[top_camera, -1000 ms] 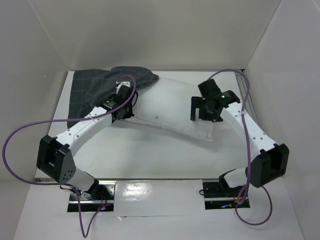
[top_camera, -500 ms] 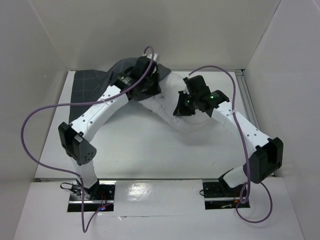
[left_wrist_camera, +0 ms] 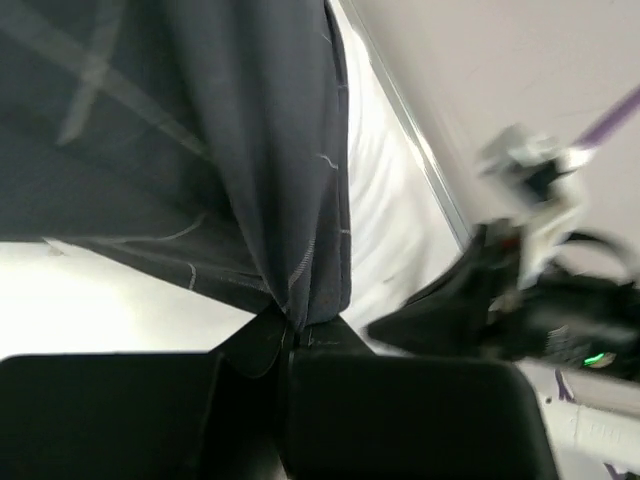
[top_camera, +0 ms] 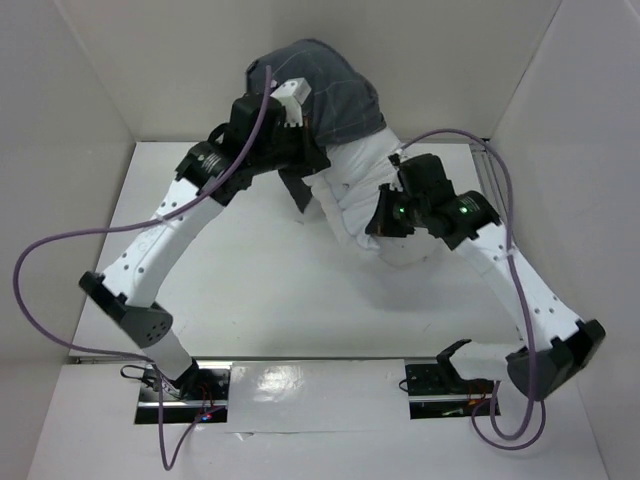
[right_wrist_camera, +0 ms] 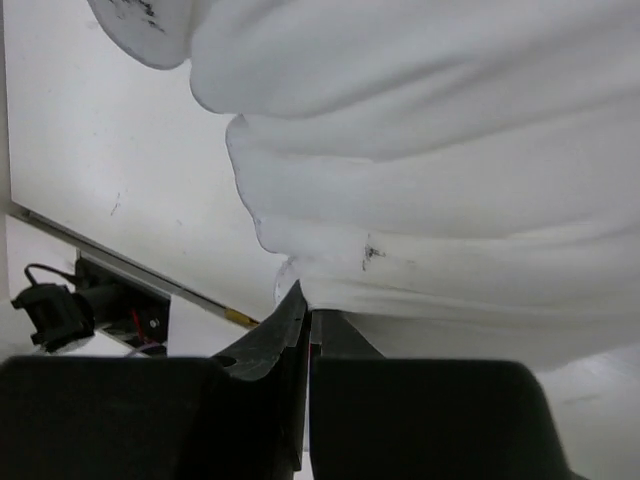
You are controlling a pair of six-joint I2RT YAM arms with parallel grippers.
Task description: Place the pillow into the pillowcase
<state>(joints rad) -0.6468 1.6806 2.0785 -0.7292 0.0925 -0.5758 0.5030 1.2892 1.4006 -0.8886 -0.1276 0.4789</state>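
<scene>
Left wrist: your left gripper (left_wrist_camera: pixel 290 338) has its jaws clamped on a fold of the pillowcase (left_wrist_camera: pixel 200 130). The pillow (left_wrist_camera: pixel 375 190) shows white just beside the cloth.

Right wrist: your right gripper (right_wrist_camera: pixel 306 315) has its jaws pinched tight on the pillow's crumpled edge, above the table (right_wrist_camera: pixel 90 150).

Top: both things hang raised at the middle of the table's far edge. The pillowcase drapes over the pillow's far end, and the near end is bare.

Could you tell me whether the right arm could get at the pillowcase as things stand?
Probably not at once: the right gripper is shut on the pillow and would have to let go first. The pillowcase, pinched by the left gripper, hangs nearby.
</scene>
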